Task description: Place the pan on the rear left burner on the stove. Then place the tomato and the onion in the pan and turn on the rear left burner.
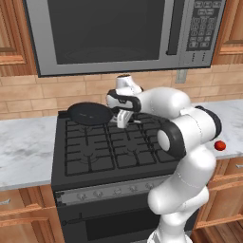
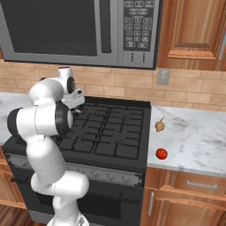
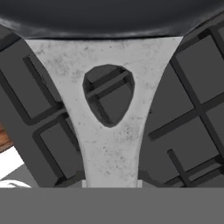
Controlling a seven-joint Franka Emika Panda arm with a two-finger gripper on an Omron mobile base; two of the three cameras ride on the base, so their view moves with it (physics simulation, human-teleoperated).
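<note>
The frying pan (image 1: 89,114) is held by its silvery handle (image 3: 114,131), on which the gripper (image 1: 122,117) is clamped shut, over the rear left burner (image 1: 88,124) of the stove (image 1: 116,147). Whether it is resting on the grate cannot be told. Released while tilted, it could be tipped off-centre. The tomato (image 2: 161,153) and onion (image 2: 160,126) are left waiting on the counter (image 2: 194,137).

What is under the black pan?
Under the pan sits the stove's black grate at the rear left. The rear left burner cap itself is hidden by the pan. The pan's handle crosses more grate.
</note>
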